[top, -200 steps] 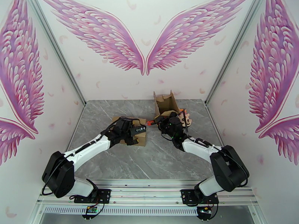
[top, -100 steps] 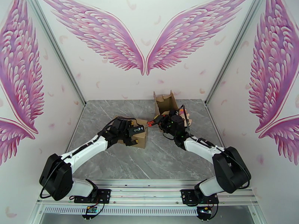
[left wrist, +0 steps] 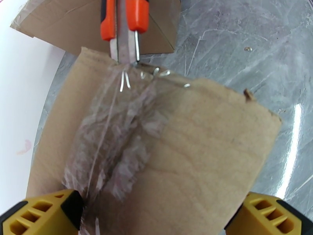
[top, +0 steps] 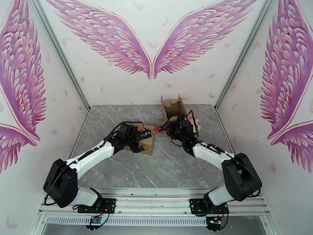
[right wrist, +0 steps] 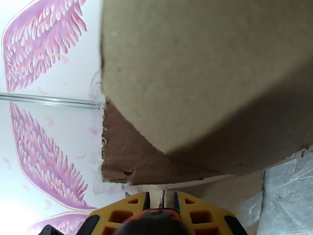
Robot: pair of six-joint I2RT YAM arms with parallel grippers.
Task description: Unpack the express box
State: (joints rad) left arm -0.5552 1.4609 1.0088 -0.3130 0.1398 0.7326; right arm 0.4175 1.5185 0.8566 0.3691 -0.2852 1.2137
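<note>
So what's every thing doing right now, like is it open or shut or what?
Small box, shut, taped over its seam.
Clear tape, wrinkled, stuck along the seam.
Cutter, blade out, tip at the small box's far edge.
Back box, open, flaps up.
Left tool, open, one finger at each side of the small box.
Right tool, shut on the cutter.
</note>
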